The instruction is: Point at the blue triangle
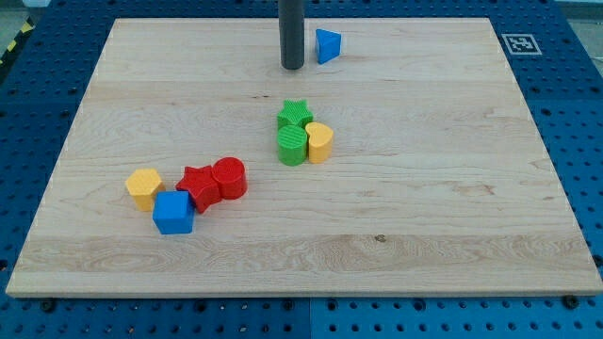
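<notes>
A wooden counter [471,188] carries scattered blocks. My end effector is a bare rod, grasping nothing; my tip [292,67] rests just left of the blue triangle [327,45] near the view's top, apparently to point at it.

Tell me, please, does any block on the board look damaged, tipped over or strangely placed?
Nothing stands out. The blue triangle sits alone near the view's top, just right of my tip. The green star, green cylinder and yellow block cluster mid-board. All blocks look intact, resting on the wooden board.
</notes>
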You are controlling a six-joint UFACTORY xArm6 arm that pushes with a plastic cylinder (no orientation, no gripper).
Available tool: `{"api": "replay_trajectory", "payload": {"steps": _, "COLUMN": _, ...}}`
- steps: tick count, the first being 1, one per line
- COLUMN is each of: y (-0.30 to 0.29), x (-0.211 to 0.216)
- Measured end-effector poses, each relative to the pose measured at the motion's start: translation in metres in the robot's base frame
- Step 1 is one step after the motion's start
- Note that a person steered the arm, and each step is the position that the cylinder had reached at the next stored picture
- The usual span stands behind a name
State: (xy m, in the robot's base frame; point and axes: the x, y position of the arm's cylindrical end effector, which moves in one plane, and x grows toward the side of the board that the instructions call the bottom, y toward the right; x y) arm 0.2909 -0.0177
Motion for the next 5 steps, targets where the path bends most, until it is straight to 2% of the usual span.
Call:
{"api": "replay_trajectory", "payload": {"steps": 3, "y": 0.012, "x": -0.003}}
{"api": "replay_trajectory", "payload": {"steps": 4, "y": 0.008, "x": -0.018}}
{"api": "replay_trajectory", "payload": {"steps": 5, "y": 0.011, "x": -0.053}}
